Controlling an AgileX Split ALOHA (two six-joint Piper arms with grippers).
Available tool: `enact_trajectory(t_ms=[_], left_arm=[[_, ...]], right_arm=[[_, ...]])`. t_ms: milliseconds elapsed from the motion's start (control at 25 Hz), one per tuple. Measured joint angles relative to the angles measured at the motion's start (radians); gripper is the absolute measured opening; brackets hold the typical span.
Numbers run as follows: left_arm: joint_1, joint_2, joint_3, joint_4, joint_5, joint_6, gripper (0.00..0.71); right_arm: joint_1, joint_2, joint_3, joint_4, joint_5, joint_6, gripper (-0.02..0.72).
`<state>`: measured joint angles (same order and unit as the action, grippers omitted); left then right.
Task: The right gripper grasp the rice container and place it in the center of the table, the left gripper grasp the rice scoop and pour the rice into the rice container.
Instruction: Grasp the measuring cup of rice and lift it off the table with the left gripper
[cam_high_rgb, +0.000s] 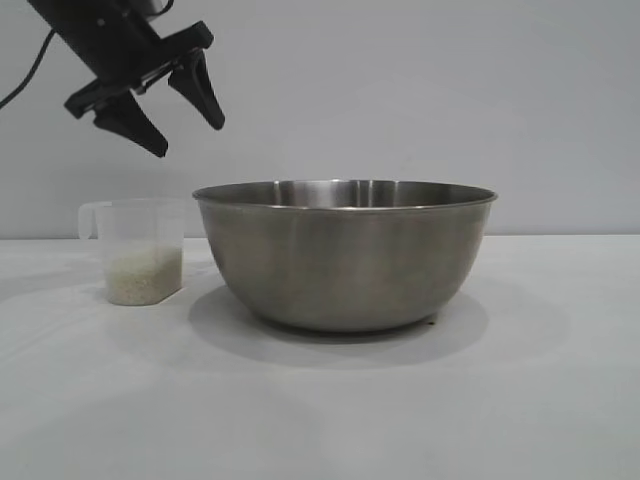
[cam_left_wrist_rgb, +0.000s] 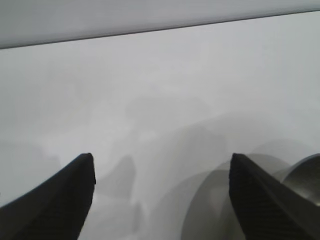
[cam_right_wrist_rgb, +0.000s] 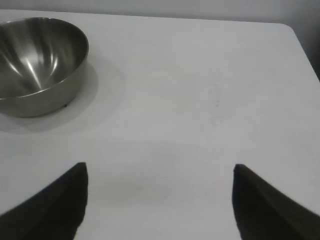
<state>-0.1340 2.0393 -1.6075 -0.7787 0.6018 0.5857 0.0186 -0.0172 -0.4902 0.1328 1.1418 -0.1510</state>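
Observation:
The rice container (cam_high_rgb: 345, 255), a wide steel bowl, stands upright in the middle of the white table (cam_high_rgb: 320, 420). Left of it, a small gap apart, stands the rice scoop (cam_high_rgb: 140, 245), a clear plastic cup with its handle turned away from the bowl. Rice (cam_high_rgb: 145, 275) fills its lower half. My left gripper (cam_high_rgb: 189, 139) hangs open in the air above the scoop, touching nothing. Its wrist view shows the open left gripper (cam_left_wrist_rgb: 161, 165) over bare table, with the bowl's rim (cam_left_wrist_rgb: 307, 175) at one side. The right gripper (cam_right_wrist_rgb: 160, 170) is open and empty, well away from the rice container (cam_right_wrist_rgb: 40, 60).
A plain grey wall stands behind the table. In the right wrist view the table's edge (cam_right_wrist_rgb: 300, 45) and rounded corner lie beyond the bowl's side. Bare tabletop (cam_right_wrist_rgb: 200, 100) stretches between the right gripper and the bowl.

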Motion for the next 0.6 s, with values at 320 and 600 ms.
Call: enact_trajectory(t_ms=[320,600], left_arm=[[0.000,-0.120,0.000,0.204,0.111,-0.010,0.493],[0.000,-0.169,0.000,0.316,0.254,-0.104,0.493]], right_arm=[[0.000,0.000,0.000,0.000,0.000,0.000,0.558],[0.000,0.000,0.000,0.000,0.000,0.000,0.558]])
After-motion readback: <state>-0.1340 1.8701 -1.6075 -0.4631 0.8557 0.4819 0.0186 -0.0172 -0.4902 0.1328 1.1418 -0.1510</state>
